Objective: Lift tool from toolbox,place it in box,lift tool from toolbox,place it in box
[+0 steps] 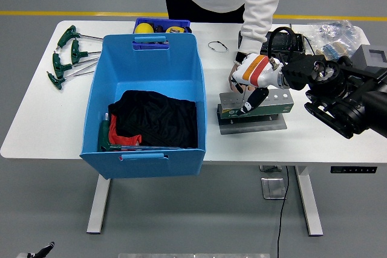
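Hovering right hand [249,83] over green toolbox [256,106], blue box [145,104] alongside

A long green tool holder [257,106] with a row of holes along its top sits on a grey base plate. Left of it stands an open blue box [147,104] holding black and red cloth [154,119].

Bright, even overhead light, white tabletop [36,125] nearly blown out, soft short shadows under objects, dark interior of the blue bin [145,70] — focus sharp throughout, no motion blur, mild wide-angle bowing at edges.
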Motion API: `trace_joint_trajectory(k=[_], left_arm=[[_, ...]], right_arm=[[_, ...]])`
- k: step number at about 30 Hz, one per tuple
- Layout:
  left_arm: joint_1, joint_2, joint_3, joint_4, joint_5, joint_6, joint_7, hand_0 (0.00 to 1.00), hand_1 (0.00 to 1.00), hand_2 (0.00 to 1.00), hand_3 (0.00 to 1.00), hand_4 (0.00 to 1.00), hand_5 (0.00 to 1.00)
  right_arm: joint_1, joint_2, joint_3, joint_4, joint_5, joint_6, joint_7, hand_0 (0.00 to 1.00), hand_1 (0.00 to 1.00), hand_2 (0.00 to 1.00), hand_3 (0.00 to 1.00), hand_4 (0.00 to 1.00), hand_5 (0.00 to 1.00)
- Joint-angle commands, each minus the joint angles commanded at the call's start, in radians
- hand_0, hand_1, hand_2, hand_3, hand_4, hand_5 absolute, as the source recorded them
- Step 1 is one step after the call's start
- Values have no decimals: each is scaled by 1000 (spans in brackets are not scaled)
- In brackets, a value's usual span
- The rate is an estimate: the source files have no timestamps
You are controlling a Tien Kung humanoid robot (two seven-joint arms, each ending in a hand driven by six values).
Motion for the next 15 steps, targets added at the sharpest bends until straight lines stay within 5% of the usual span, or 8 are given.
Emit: trace_joint_trajectory(k=[15], left_arm=[[1,3,46,0,-53,5,-9,732,655,741,748,767,733]], right_arm=[[0,-11,2,2,-45,-2,17,713,466,479,365,998,816]])
